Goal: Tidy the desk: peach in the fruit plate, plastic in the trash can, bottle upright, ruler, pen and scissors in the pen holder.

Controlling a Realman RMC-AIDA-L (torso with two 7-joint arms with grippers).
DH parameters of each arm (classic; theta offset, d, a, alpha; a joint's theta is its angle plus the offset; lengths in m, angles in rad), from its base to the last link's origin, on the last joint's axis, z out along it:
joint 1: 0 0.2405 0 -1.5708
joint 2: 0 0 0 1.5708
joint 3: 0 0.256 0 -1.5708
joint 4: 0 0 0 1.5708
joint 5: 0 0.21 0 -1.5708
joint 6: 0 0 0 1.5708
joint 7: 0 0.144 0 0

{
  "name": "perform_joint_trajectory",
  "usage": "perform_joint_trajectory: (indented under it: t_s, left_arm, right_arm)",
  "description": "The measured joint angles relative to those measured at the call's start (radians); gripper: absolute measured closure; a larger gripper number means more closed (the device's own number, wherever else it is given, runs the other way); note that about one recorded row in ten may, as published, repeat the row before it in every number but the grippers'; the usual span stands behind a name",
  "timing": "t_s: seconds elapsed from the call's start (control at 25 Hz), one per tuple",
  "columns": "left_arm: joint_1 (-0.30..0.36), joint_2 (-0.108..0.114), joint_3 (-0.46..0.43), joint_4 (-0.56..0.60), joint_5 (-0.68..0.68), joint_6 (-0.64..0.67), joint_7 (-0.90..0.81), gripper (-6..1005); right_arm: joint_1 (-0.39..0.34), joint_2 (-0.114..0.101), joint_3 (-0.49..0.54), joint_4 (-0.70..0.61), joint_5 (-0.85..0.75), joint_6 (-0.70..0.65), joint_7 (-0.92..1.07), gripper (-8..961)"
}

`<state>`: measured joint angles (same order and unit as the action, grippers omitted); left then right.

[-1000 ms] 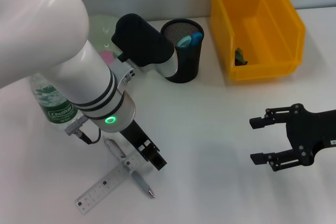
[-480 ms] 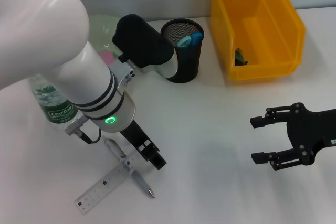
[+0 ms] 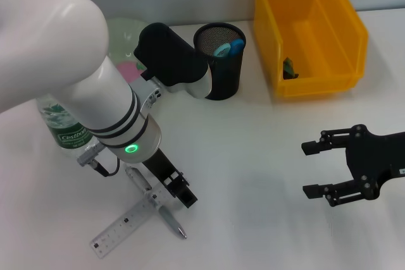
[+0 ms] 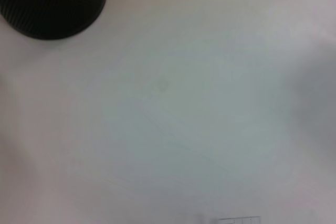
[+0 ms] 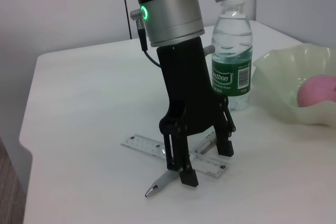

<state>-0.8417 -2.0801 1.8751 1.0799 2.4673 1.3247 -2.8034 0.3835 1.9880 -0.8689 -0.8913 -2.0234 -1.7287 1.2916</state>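
My left gripper [image 3: 179, 193] is open and low over the table, its fingers on either side of the end of a clear ruler [image 3: 123, 226] that lies under a grey pen. The right wrist view shows this gripper [image 5: 209, 162], the pen [image 5: 165, 180] and the ruler [image 5: 147, 145]. A water bottle [image 3: 64, 128] stands upright behind the left arm. The black mesh pen holder [image 3: 221, 67] holds blue-handled scissors [image 3: 229, 47]. A pink peach [image 3: 130, 67] lies in the pale green fruit plate [image 3: 120, 33]. My right gripper [image 3: 315, 169] is open and empty at the right.
A yellow bin [image 3: 345, 26] at the back right holds a scrap of green plastic [image 3: 289, 67]. The left wrist view shows the pen holder [image 4: 50, 3] and a corner of the ruler [image 4: 239, 220]. Bare white table lies between the arms.
My left gripper has shifted slightly left and lower over the ruler. The right arm has not moved.
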Motion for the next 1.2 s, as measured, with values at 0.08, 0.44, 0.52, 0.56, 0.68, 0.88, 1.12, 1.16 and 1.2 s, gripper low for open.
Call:
perform_joint_trajectory:
  t_s: [0.08, 0.44, 0.52, 0.56, 0.68, 0.88, 1.12, 1.16, 1.2]
  left_arm:
    - [0.0, 0.0, 0.001, 0.0, 0.001, 0.0, 0.0, 163]
    - [0.002, 0.0, 0.016, -0.004, 0.003, -0.005, 0.001, 166]
    - [0.001, 0.0, 0.016, -0.009, 0.002, -0.008, 0.001, 166]
    - [0.0, 0.0, 0.019, -0.011, 0.003, -0.01, 0.001, 167]
    - [-0.002, 0.0, 0.027, -0.013, 0.002, -0.019, 0.001, 222]
    - [-0.003, 0.0, 0.03, -0.02, 0.002, -0.025, 0.001, 359]
    - [-0.004, 0.0, 0.032, -0.021, 0.002, -0.03, 0.001, 422]
    - [-0.004, 0.0, 0.033, -0.021, 0.002, -0.033, 0.001, 429]
    - [-0.004, 0.0, 0.035, -0.022, 0.002, -0.037, 0.001, 436]
  right_arm:
    - [0.0, 0.0, 0.002, 0.0, 0.0, 0.0, 0.0, 177]
    - [-0.002, 0.0, 0.007, 0.0, 0.0, -0.002, 0.0, 177]
    - [-0.002, 0.0, 0.007, 0.0, 0.0, -0.002, 0.0, 177]
    - [-0.002, 0.0, 0.007, 0.0, 0.0, -0.002, 0.0, 177]
    - [-0.002, 0.0, 0.008, 0.0, 0.0, -0.005, 0.0, 176]
    - [-0.002, 0.0, 0.008, 0.0, 0.0, -0.008, 0.0, 176]
    - [-0.002, 0.0, 0.01, 0.0, 0.0, -0.008, 0.0, 176]
    - [-0.002, 0.0, 0.01, 0.0, 0.0, -0.008, 0.0, 176]
    - [-0.002, 0.0, 0.01, 0.0, 0.0, -0.008, 0.0, 177]
